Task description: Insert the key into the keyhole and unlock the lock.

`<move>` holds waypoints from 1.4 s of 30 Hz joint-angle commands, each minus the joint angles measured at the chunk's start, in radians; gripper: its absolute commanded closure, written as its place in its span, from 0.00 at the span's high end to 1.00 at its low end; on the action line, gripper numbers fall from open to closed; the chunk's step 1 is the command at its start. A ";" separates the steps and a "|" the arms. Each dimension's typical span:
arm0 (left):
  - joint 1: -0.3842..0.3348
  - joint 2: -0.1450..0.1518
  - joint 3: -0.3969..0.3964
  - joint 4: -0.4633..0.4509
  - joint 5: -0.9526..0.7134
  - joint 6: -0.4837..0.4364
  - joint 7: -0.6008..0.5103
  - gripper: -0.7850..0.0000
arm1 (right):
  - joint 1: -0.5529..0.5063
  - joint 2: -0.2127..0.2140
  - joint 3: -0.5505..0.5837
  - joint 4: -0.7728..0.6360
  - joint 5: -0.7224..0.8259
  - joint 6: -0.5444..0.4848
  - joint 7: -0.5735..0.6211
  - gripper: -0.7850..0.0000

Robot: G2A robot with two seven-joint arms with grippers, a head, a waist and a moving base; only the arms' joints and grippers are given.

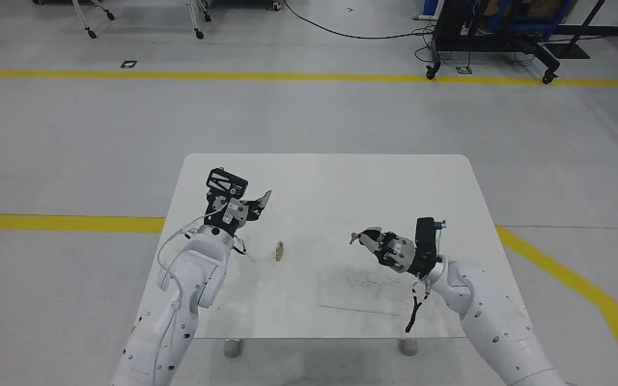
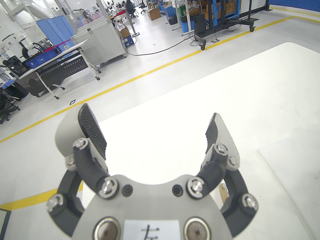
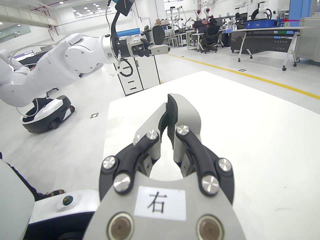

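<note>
On table (image 1: 386,183): one brass piece (image 1: 279,251) (left tool (image 2: 150,113) agape, right tool (image 3: 168,104) pinched).

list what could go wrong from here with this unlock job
1. The small brass object on the table is too small to tell as key or lock, so a grasp could take it badly oriented.
2. The right gripper is shut on a small key that sticks out past its fingertips. Coming down like that, it would likely shove the brass object away.
3. The left gripper is open and raised off the table. Pinching such a small, low thing may slip.
</note>
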 commanded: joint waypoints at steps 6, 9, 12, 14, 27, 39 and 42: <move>0.000 0.000 0.000 0.000 0.000 0.000 0.000 1.00 | 0.031 0.013 -0.120 -0.002 0.632 0.000 0.249 0.00; 0.000 0.000 0.000 0.000 0.000 0.000 0.000 1.00 | 0.046 0.020 -0.133 0.001 0.814 0.009 0.358 0.00; 0.000 0.000 0.000 0.000 0.000 0.000 0.000 1.00 | 0.050 0.026 -0.126 -0.014 0.928 0.045 0.432 0.00; 0.000 0.000 0.000 0.000 0.000 0.000 0.000 1.00 | 0.050 0.026 -0.126 -0.014 0.928 0.045 0.432 0.00; 0.006 -0.034 -0.097 0.047 -1.038 -0.081 -0.123 1.00 | 0.050 0.026 -0.126 -0.014 0.928 0.045 0.432 0.00; -0.131 -0.084 0.073 0.232 -1.776 -0.048 -0.396 1.00 | 0.050 0.026 -0.126 -0.014 0.928 0.045 0.432 0.00; -0.155 -0.088 0.083 0.279 -1.823 -0.102 -0.437 1.00 | 0.050 0.026 -0.126 -0.014 0.928 0.045 0.432 0.00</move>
